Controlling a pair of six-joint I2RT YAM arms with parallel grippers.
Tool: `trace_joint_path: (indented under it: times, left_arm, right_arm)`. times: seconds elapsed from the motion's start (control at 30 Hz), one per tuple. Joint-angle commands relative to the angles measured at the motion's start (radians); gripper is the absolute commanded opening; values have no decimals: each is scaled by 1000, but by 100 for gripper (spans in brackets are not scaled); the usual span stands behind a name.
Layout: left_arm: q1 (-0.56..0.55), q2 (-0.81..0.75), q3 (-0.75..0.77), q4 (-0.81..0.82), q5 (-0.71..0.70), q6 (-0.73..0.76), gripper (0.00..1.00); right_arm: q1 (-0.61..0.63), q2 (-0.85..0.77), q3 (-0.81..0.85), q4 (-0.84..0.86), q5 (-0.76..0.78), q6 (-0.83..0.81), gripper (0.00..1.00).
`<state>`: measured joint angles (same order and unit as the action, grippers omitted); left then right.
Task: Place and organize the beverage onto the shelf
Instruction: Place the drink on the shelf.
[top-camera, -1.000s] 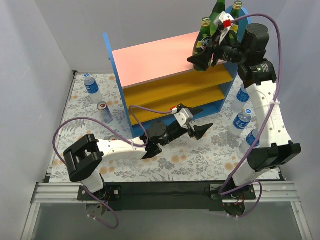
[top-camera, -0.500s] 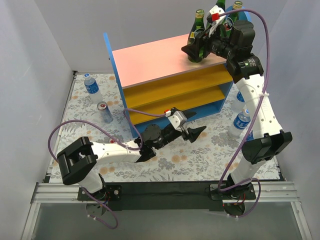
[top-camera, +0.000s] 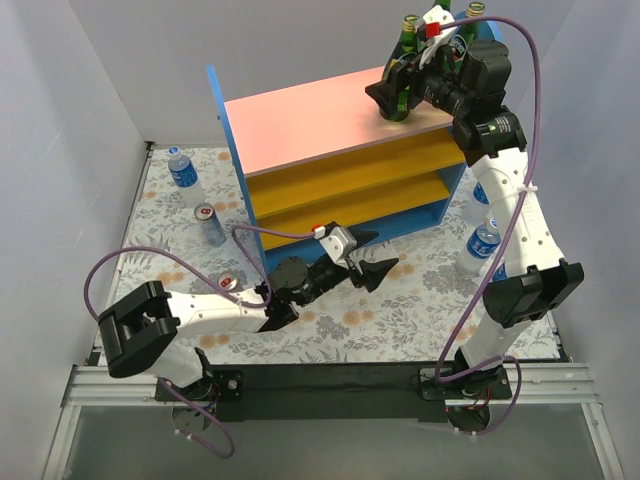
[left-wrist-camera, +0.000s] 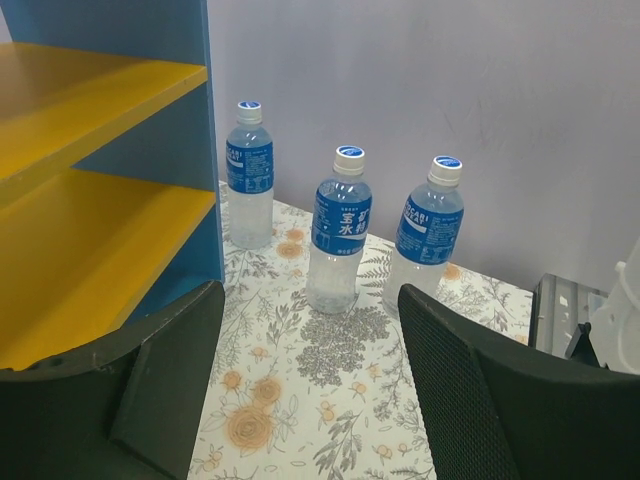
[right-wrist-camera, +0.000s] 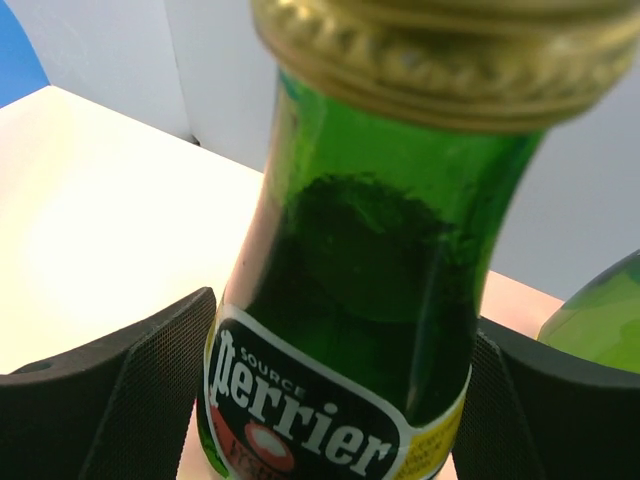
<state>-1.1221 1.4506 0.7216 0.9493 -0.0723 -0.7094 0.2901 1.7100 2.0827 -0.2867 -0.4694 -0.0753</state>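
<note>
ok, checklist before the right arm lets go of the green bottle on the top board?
1. Right gripper opening around green bottle, a finger on each side of the label: ok.
2. Bottle upright: ok.
3. Base seated on pink top board: cannot tell from these views.
4. Neighbouring green bottle clear of the opening finger: cannot tell, it is very close.
5. Left gripper open, empty, low by the plastic bottles, away from the top board: ok.

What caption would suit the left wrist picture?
Open left gripper faces three water bottles standing on the flowered table beside the shelf.
</note>
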Motion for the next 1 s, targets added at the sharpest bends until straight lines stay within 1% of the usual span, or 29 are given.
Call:
trace_joint_path:
  times: [0.0, 0.03, 0.63, 0.8, 0.97]
  left_arm:
    - [2, -62, -22, -4, -26, -22, 69]
    - [4, -68, -25, -9, -26, -25, 69]
    - [2, -136, -80, -43, -27, -70, 68]
    - [2, -141, -83, -49, -27, -71, 68]
    - [2, -145, -88, -53, -26, -71, 68]
  right_arm:
    - [4, -7, 33, 55, 18, -4, 89]
    - [4, -7, 31, 55, 17, -4, 92]
    - [3, -107, -33, 29, 40, -37, 98]
    - [3, -133, -76, 27, 40, -43, 98]
    - [4, -171, -124, 26, 48, -57, 96]
